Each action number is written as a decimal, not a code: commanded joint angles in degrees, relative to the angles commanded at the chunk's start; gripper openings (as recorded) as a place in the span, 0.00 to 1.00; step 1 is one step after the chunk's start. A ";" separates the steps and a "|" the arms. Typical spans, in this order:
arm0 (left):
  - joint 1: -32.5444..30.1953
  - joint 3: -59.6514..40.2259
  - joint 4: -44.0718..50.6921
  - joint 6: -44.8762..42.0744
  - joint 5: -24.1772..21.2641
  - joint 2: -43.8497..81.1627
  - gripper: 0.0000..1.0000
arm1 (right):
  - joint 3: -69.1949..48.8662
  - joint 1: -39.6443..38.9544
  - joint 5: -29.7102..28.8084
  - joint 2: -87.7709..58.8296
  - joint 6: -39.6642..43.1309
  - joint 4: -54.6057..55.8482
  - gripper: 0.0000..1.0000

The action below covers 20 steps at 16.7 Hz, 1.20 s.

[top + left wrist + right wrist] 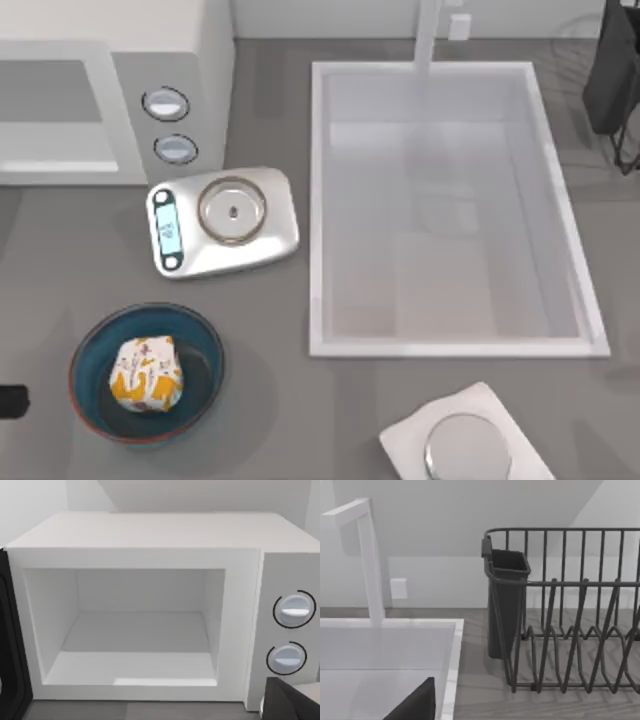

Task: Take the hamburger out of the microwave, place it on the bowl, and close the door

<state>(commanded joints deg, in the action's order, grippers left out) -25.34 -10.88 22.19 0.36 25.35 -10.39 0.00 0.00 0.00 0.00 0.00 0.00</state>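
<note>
- Hamburger (148, 374): resting in the bowl (95, 345), near left table edge.
- Microwave (165, 535): cavity bare, door (9, 645) swung open.
- Grippers: finger state cannot be told.

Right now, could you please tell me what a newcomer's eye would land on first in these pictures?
Most striking is the hamburger, white with orange-yellow patches, sitting in the blue bowl at the table's front left. Behind it the microwave stands open at the back left, its white cavity bare and the door swung out to the side. A big white sink fills the table's middle and right, with a silver kitchen scale between it and the microwave.
</note>
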 joint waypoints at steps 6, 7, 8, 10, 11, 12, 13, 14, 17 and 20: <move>8.95 -6.76 1.97 -5.69 -6.72 11.73 0.00 | 0.00 0.00 0.00 0.00 0.00 0.00 1.00; 11.69 -8.88 2.60 -7.41 -8.76 15.32 0.00 | 0.00 0.00 0.00 0.00 0.00 0.00 1.00; 14.70 -11.23 3.31 -9.28 -10.99 19.25 0.00 | 0.00 0.00 0.00 0.00 0.00 0.00 1.00; 21.39 -16.58 4.96 -13.48 -15.99 27.93 0.00 | 0.00 0.00 0.00 0.00 0.00 0.00 1.00; 25.02 -19.52 5.88 -15.76 -18.70 32.58 0.00 | 0.00 0.00 0.00 0.00 0.00 0.00 1.00; 28.79 -22.58 6.84 -18.13 -21.51 37.39 0.00 | 0.00 0.00 0.00 0.00 0.00 0.00 1.00; 32.68 -25.72 7.84 -20.57 -24.41 42.32 0.00 | 0.00 0.00 0.00 0.00 0.00 0.00 1.00; 36.64 -28.92 8.85 -23.06 -27.36 47.34 0.00 | 0.00 0.00 0.00 0.00 0.00 0.00 1.00; 48.66 -38.63 11.90 -30.62 -36.37 62.66 0.00 | 0.00 0.00 0.00 0.00 0.00 0.00 1.00; 60.23 -47.99 14.82 -37.83 -45.04 77.56 0.00 | 0.00 0.00 0.00 0.00 0.00 0.00 1.00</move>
<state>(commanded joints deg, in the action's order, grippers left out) 34.89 -58.87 37.01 -37.47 -19.69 67.17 0.00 0.00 0.00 0.00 0.00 0.00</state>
